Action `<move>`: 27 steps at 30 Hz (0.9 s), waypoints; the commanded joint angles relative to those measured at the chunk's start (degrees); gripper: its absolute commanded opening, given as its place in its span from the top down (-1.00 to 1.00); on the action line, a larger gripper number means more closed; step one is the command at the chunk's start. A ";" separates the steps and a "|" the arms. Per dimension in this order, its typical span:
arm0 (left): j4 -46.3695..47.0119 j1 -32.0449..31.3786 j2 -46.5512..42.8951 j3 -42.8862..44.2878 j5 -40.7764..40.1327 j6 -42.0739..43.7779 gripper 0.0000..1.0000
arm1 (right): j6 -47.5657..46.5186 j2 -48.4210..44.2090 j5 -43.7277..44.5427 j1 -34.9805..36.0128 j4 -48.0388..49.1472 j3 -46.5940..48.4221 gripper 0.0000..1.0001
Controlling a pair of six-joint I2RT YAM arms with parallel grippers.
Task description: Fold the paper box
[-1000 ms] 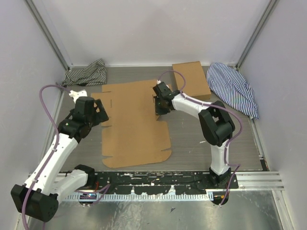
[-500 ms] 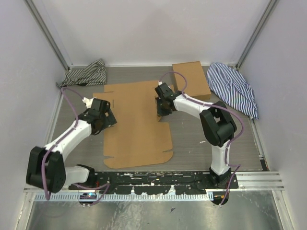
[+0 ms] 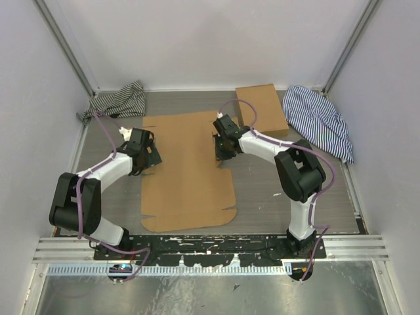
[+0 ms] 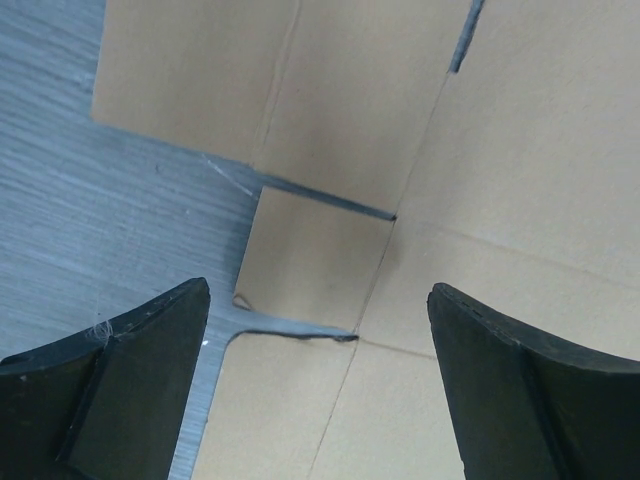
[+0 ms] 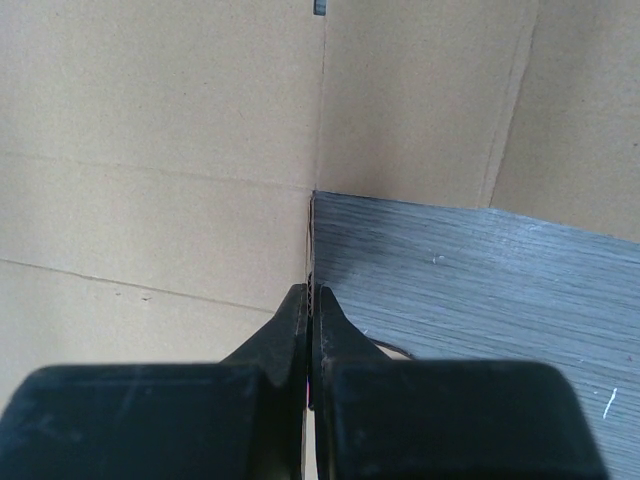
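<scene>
The paper box point(image 3: 187, 167) is a large flat die-cut brown cardboard sheet lying on the grey table. My right gripper point(image 3: 223, 152) is shut on the sheet's right edge; in the right wrist view the fingertips point(image 5: 297, 310) pinch the cardboard edge point(image 5: 311, 250) seen end on. My left gripper point(image 3: 149, 156) is open over the sheet's left edge. In the left wrist view its fingers point(image 4: 140, 350) straddle a small tab point(image 4: 310, 270) between two slits, above the cardboard point(image 4: 480, 180), not touching it.
A smaller brown cardboard box point(image 3: 261, 109) lies at the back right. A blue striped cloth point(image 3: 321, 118) lies at the far right, a black-and-white striped cloth point(image 3: 118, 100) at the back left. White walls close three sides.
My left arm has swung forward and down to the sheet's left edge, its gripper now low over the tab. The right gripper has stayed on the right edge.
</scene>
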 commanded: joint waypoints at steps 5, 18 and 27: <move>14.35 1.86 -1.58 -5.02 2.48 4.30 -0.91 | -1.85 -3.49 -0.86 -0.03 0.08 -0.82 0.99; 14.30 4.75 5.04 -1.88 14.81 6.08 -0.76 | -2.29 -3.82 -2.12 -0.64 -0.21 -0.32 0.99; 12.47 4.75 1.69 -2.61 15.95 3.77 -0.44 | -1.95 -3.06 -2.32 -0.63 -0.62 0.43 0.99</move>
